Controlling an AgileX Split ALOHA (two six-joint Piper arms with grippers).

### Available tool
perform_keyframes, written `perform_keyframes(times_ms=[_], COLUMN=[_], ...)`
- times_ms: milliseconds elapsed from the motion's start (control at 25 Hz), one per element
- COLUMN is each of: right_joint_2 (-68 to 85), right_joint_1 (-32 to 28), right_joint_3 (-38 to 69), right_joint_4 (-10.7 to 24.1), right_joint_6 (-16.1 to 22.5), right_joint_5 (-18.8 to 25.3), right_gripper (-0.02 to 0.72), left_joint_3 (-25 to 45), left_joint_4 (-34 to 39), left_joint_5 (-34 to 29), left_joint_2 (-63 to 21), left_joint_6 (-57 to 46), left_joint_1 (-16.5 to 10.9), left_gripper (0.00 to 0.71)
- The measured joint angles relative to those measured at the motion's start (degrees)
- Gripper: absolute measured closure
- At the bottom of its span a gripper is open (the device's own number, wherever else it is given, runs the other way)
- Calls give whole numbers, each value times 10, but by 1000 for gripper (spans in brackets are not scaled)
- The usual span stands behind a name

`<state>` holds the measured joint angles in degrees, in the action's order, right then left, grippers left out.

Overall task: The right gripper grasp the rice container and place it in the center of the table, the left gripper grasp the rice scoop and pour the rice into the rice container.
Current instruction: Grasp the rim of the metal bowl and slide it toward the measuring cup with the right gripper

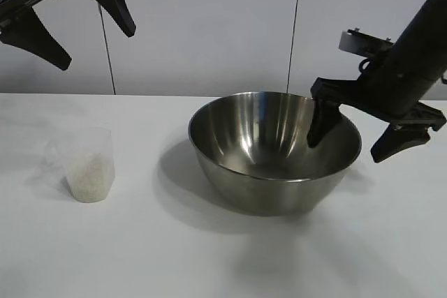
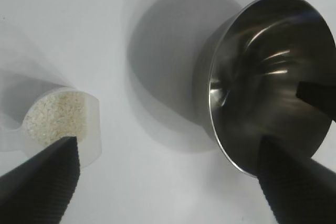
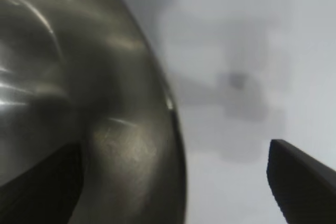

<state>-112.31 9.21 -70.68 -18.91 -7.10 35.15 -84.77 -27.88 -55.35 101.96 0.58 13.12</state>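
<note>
Your right claw is spread across the near-right rim of the big shiny steel bowl, one finger inside, one outside, at centre-right of the white table. At lower left stands the clear plastic cup of white rice; upper left, your left claw hangs spread.

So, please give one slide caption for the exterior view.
Open right gripper straddles rim of shiny steel bowl; rice-filled plastic cup waits.

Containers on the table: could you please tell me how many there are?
2: the steel bowl stands right of centre, and the small plastic cup holding rice stands at the left. None seems hidden.
</note>
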Motion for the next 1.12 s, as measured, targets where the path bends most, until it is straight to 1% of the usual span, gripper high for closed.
perform_keyframes(times_ms=[160, 200, 280, 360, 400, 480, 600, 800, 920, 1040, 1120], right_joint_2=[-14, -17, -19, -19, -19, -19, -19, -4, 8, 12, 12], right_joint_1=[0, 0, 0, 0, 0, 0, 0, -3, -14, -27, -33], right_joint_3=[-8, -8, -8, -8, -8, -8, -8, -8, -9, -9, -9], right_joint_4=[17, 18, 19, 19, 19, 21, 21, 16, -5, -35, -48], right_joint_6=[19, 21, 24, 26, 26, 26, 26, 23, 4, -26, -42], right_joint_5=[7, 9, 10, 10, 10, 11, 11, 20, 37, 55, 60], right_gripper=[170, 212, 343, 512, 583, 654, 687, 694, 694, 694, 693], left_joint_3=[0, 0, 0, 0, 0, 0, 0, 0, 0, 0, 0], left_joint_4=[0, 0, 0, 0, 0, 0, 0, 0, 0, 0, 0], left_joint_5=[5, 7, 11, 12, 12, 12, 12, 12, 12, 12, 12], left_joint_2=[0, 0, 0, 0, 0, 0, 0, 0, 0, 0, 0], left_joint_6=[0, 0, 0, 0, 0, 0, 0, 0, 0, 0, 0], left_joint_1=[0, 0, 0, 0, 0, 0, 0, 0, 0, 0, 0], left_gripper=[53, 53, 53, 53, 53, 53, 53, 53, 53, 53, 53])
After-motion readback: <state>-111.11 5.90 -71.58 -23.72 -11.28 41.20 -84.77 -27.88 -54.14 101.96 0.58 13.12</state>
